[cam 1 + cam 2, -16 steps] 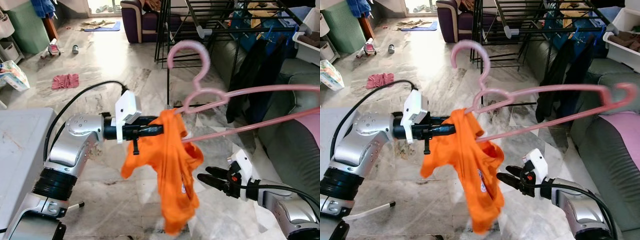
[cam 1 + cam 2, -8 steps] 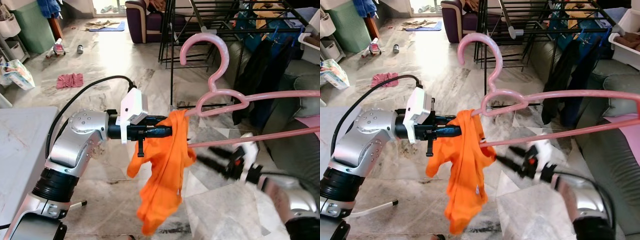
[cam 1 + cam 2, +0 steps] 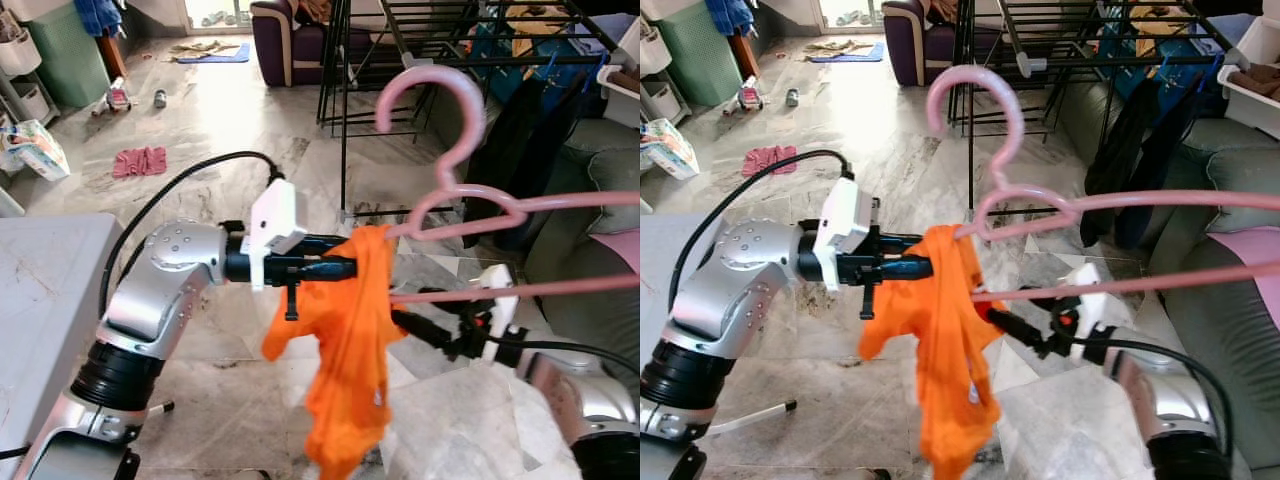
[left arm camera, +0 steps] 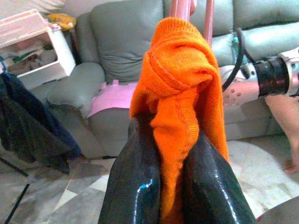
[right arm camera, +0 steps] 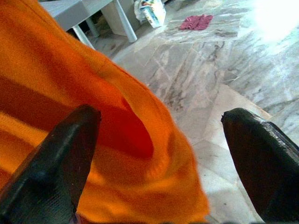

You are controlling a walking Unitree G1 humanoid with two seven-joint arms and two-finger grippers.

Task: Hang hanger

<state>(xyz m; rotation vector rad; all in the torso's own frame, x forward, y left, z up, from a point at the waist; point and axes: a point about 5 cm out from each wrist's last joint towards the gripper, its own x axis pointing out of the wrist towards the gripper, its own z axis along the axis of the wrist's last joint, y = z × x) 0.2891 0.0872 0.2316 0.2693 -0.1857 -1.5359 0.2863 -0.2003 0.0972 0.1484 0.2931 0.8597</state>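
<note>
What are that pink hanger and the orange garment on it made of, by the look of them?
The pink hanger looks like smooth moulded plastic: even colour, rounded bars, faint sheen. The orange garment looks like soft knit cloth: matte, ribbed seam, folds drooping limply where the left gripper pinches it.

A black drying rack [image 3: 400, 40] draped with dark clothes stands on the marble floor [image 3: 220, 130] beside a grey-green sofa [image 3: 590, 170], while a red cloth [image 3: 140, 160] lies on the floor near a green bin [image 3: 60, 55].

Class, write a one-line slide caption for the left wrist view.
Left gripper shut on an orange garment draped over a pink hanger.
</note>
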